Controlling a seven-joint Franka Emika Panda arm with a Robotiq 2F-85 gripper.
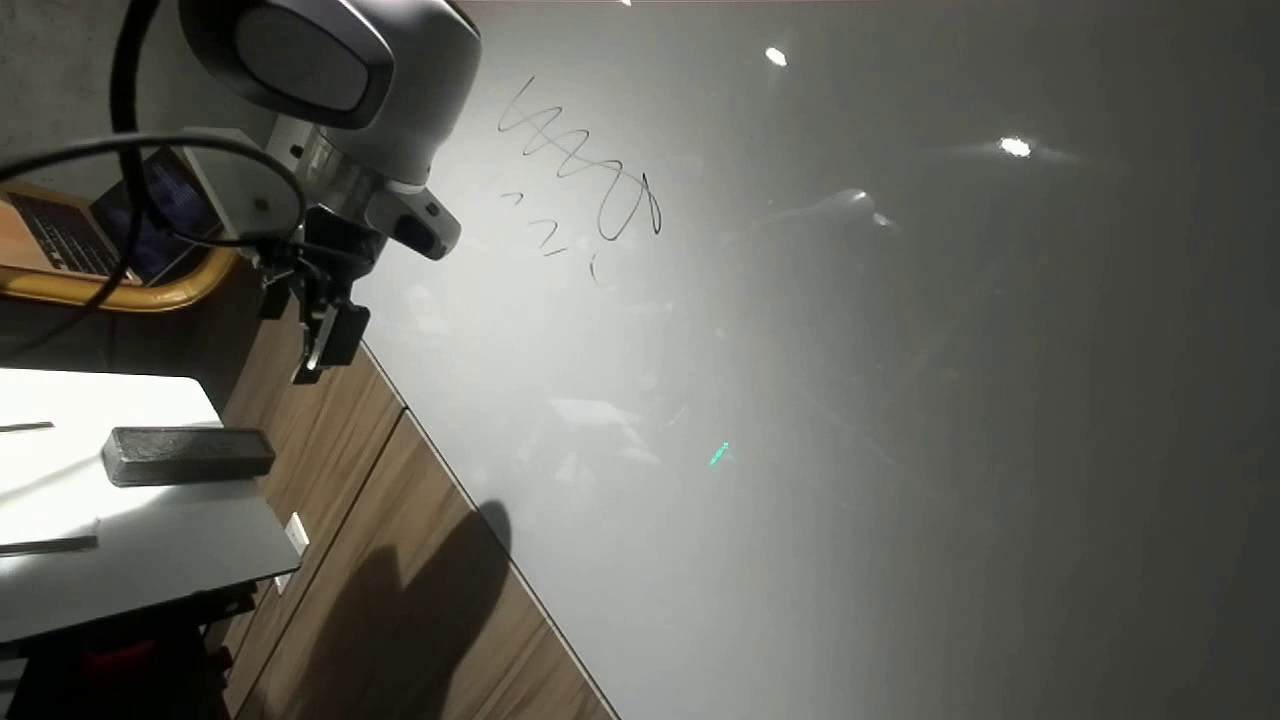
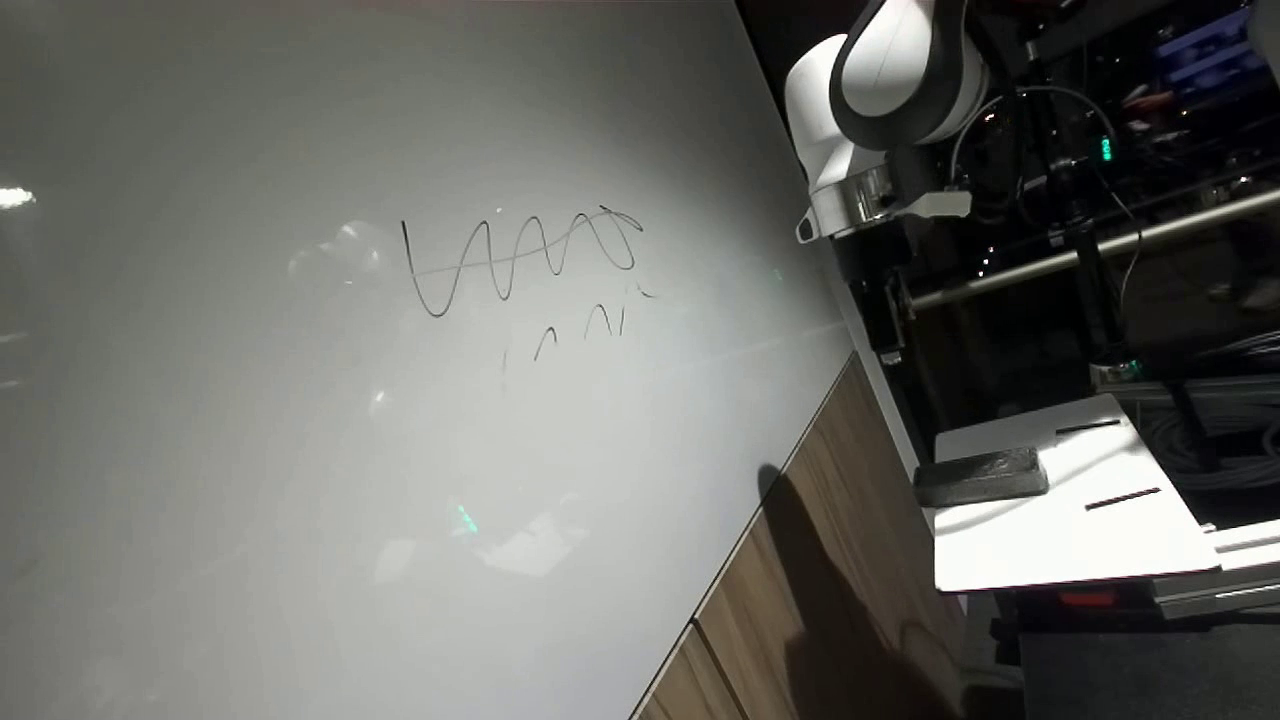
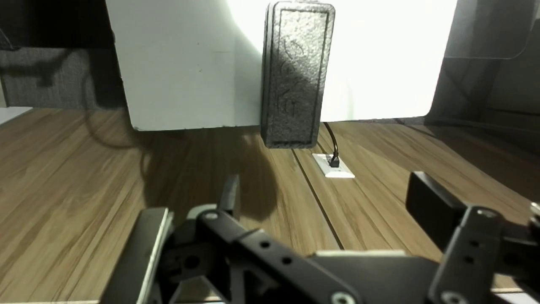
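My gripper (image 3: 327, 194) stands open in the wrist view, its black pads far apart and nothing between them. Ahead of it lies a dark grey oblong block (image 3: 297, 80) with faint lettering on its face. One end of the block juts past the edge of a white plate (image 3: 181, 84). In an exterior view the gripper (image 1: 315, 335) hangs above the block (image 1: 190, 457) and the white plate (image 1: 200, 540), apart from both. The block (image 2: 982, 477) and the gripper (image 2: 888, 345) show the same gap in an exterior view.
A large glossy whiteboard (image 1: 900, 450) bears a black scribble (image 1: 590, 166) and several short strokes. Wood panelling (image 3: 76, 190) lies beneath the plate, with a white socket (image 3: 334, 165) and plugged cable. A laptop (image 1: 65, 240) and an orange rail (image 1: 90, 292) are behind the arm.
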